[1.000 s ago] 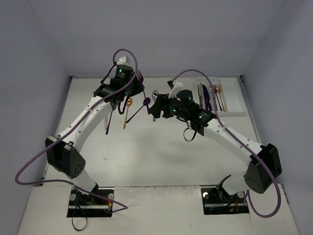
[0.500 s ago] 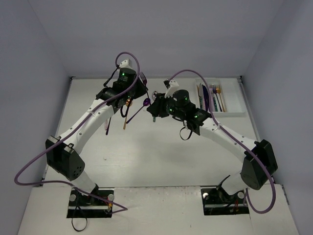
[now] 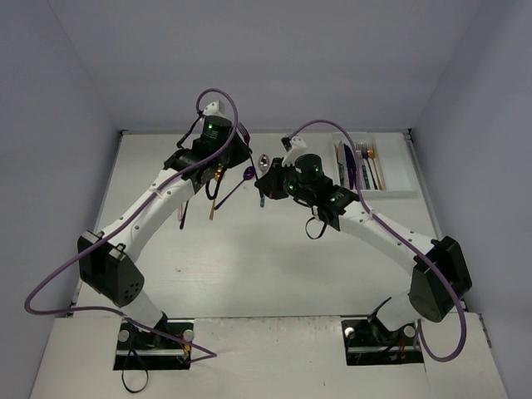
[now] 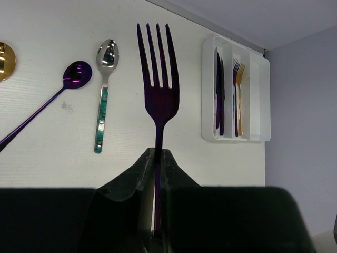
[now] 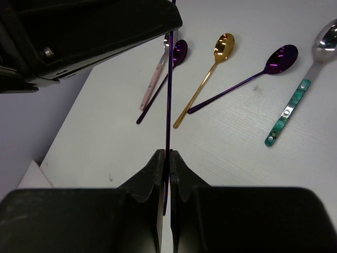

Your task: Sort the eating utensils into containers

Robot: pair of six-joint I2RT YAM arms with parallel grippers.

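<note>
A purple fork (image 4: 158, 89) stands between the fingers of my left gripper (image 4: 157, 153), which is shut on its handle, tines free above the table. In the right wrist view the same fork (image 5: 169, 89) shows edge-on, running from the left gripper's black body (image 5: 89, 31) down into my right gripper (image 5: 168, 154), which is shut on its handle end. Both grippers meet above the far middle of the table (image 3: 249, 249). The white tray (image 4: 260, 100) lies at the far right, with dark knives (image 4: 219, 89) and purple and gold forks (image 4: 238, 89) in its narrow compartments.
Loose on the table under the grippers lie a gold spoon (image 5: 224, 45), a purple spoon (image 5: 281, 57), a silver spoon with a teal handle (image 5: 287, 113), a pink-handled spoon (image 5: 152, 87) and another purple spoon (image 5: 180, 50). Grey walls enclose the table.
My right gripper has closed from open onto the fork's handle and shifted slightly left and farther. The left gripper has carried the fork a little to the right toward it.
</note>
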